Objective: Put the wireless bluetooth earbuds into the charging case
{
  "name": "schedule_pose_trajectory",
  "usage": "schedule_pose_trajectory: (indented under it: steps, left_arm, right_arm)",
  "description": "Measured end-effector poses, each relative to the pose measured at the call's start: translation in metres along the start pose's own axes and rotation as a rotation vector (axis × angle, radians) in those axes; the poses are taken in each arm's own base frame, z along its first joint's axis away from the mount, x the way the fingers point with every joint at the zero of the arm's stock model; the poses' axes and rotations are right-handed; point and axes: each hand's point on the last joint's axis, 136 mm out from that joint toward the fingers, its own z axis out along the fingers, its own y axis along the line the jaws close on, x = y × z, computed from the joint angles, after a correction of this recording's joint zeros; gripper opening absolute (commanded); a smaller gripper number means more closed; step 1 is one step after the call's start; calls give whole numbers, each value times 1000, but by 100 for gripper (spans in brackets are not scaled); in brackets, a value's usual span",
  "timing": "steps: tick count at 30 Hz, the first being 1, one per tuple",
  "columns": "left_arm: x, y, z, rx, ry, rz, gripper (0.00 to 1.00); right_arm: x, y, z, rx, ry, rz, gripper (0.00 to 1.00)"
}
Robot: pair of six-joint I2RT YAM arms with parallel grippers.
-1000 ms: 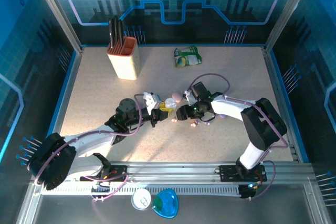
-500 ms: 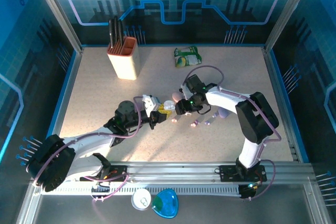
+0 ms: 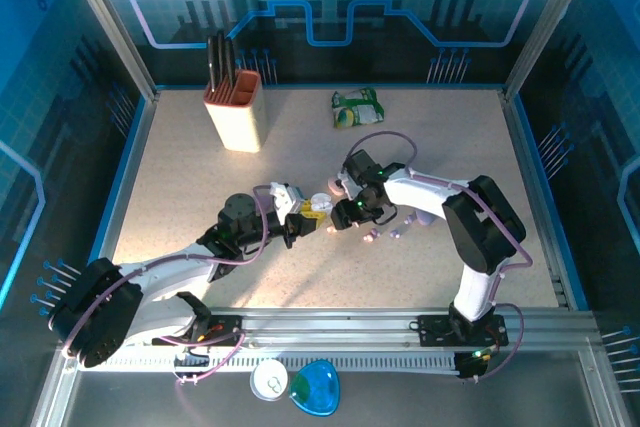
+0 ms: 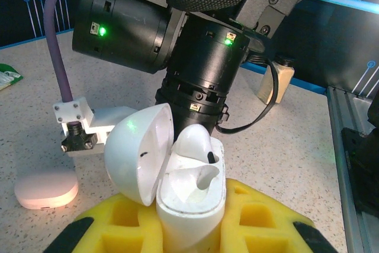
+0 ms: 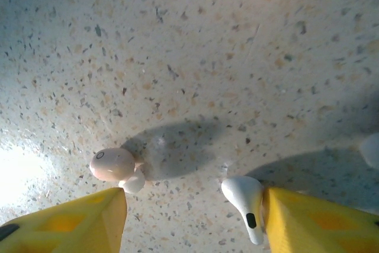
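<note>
From above, the left pincer (image 3: 303, 215) and right pincer (image 3: 342, 213) meet near the middle of the worktop (image 3: 200, 177). Loose earbuds (image 3: 372, 238) lie just right of them, and a knife block (image 3: 235, 107) and a green packet (image 3: 357, 107) sit well back. In the left wrist view, the left pincer (image 4: 189, 223) is pressed onto the white charging case (image 4: 189, 205). Its lid (image 4: 139, 158) stands open, with a seated earbud (image 4: 198, 146) in one socket. A closed pink case (image 4: 46, 188) lies on the worktop to the left. In the right wrist view, the right pincer (image 5: 194, 199) is spread. A white earbud (image 5: 246, 201) touches its right-hand pad, though whether it also rests on the worktop is hard to tell. A pink earbud (image 5: 115, 165) lies on the worktop by the other pad
</note>
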Motion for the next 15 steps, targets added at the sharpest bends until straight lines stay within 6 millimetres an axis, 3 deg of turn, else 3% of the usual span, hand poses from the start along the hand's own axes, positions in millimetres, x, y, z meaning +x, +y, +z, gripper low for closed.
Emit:
schedule_pose_trajectory:
  steps: [6,11,15]
  left_arm:
    - [0,0,0,0,1,3,0]
    - [0,0,0,0,0,3,0]
    - [0,0,0,0,-1,4,0]
  right_arm:
    - [3,-9,-6,75,24,12,60]
    - [-12,-6,-20,96,29,3,52]
    - [-19,-4,-17,105,72,-4,47]
